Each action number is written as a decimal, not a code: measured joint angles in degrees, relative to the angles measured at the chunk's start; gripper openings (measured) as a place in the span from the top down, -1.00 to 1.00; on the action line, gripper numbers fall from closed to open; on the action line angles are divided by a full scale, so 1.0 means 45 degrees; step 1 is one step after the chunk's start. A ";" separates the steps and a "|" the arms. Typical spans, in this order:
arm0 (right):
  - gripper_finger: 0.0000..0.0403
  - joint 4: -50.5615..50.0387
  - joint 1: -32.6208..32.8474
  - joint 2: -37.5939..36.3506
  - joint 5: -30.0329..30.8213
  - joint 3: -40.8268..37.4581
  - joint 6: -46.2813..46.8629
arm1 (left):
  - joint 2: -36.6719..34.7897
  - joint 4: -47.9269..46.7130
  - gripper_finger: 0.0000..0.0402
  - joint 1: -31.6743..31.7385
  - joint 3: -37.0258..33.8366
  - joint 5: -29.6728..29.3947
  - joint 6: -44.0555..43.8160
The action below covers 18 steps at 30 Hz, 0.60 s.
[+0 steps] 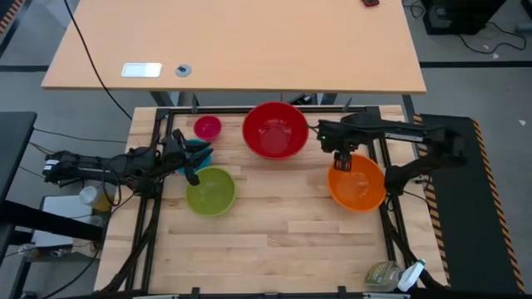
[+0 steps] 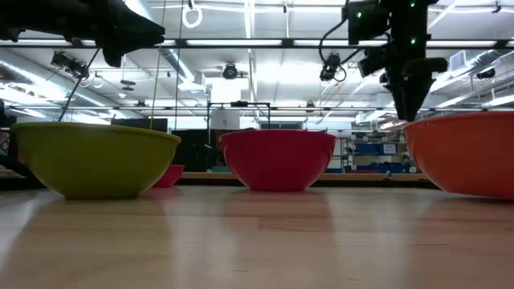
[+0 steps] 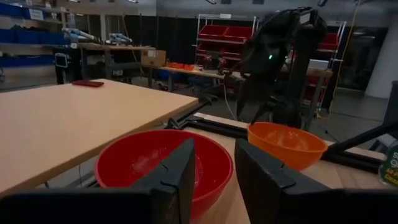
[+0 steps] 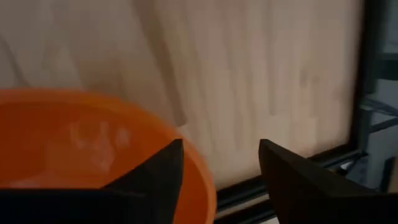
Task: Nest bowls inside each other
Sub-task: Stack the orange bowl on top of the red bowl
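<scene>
Red (image 1: 275, 130), orange (image 1: 358, 185), lime (image 1: 210, 192) and pink (image 1: 207, 128) bowls sit apart on our bench, none nested; right fingers (image 1: 342, 163) gape empty over orange's rim, left fingers (image 1: 192, 171) half-open, empty.

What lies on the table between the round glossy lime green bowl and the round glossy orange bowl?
Nothing: in the high view only bare wooden tabletop lies between the lime green bowl and the orange bowl. The large red bowl sits farther back, off that line.
</scene>
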 joint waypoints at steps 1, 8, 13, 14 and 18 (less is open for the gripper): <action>-0.09 -0.0159 0.0000 0.0229 -0.0013 -0.0001 -0.0055 | 0.0004 -0.0002 0.42 0.0000 0.0000 0.0008 0.0012; 0.03 -0.0593 0.0008 0.1651 0.0028 -0.0005 -0.0714 | 0.0000 0.0011 0.42 -0.0005 0.0000 0.0013 0.0056; 0.31 -0.0547 0.0160 0.2611 -0.0017 -0.0019 -0.1002 | 0.0000 0.0032 0.42 -0.0005 0.0000 0.0013 -0.0002; 0.40 -0.0520 0.0261 0.2774 -0.0164 -0.0019 -0.1002 | 0.0000 0.0032 0.42 -0.0005 0.0000 0.0015 -0.0002; 0.79 -0.0492 0.0850 0.3159 -0.0747 -0.0024 -0.0859 | 0.0000 0.0032 0.42 -0.0005 0.0000 0.0018 -0.0066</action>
